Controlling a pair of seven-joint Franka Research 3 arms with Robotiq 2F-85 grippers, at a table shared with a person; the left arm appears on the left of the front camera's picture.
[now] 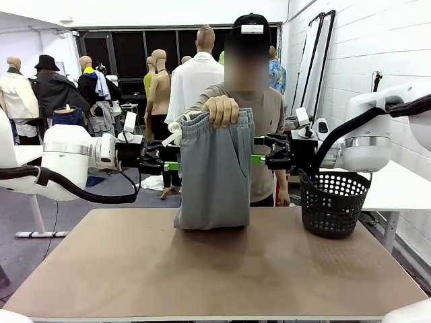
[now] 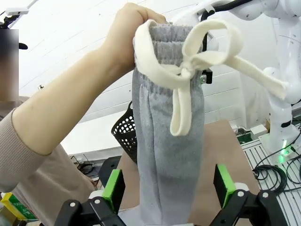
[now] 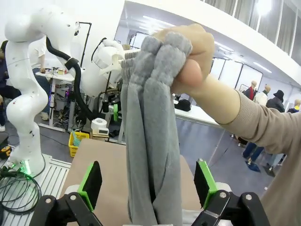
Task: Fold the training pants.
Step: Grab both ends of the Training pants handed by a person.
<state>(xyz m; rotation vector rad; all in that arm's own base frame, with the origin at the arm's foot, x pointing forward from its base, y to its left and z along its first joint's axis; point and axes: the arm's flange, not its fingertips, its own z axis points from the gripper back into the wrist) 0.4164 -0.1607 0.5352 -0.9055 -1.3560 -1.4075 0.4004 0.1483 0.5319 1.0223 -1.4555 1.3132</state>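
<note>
The pants (image 1: pixel 215 168) are hung from a hand (image 1: pixel 220 110), between the fingers of left claw (image 2: pixel 169 181) and right claw (image 3: pixel 149 181); both are spread wide, nothing gripped.

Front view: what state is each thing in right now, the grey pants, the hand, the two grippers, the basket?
training pants: hanging by the bunched waistband, lower end touching the table.
drawstring: tied in a bow.
person's hand: clenched around the waistband.
left gripper: open, not gripping the pants.
right gripper: open, not gripping the pants.
basket: upright.
</note>
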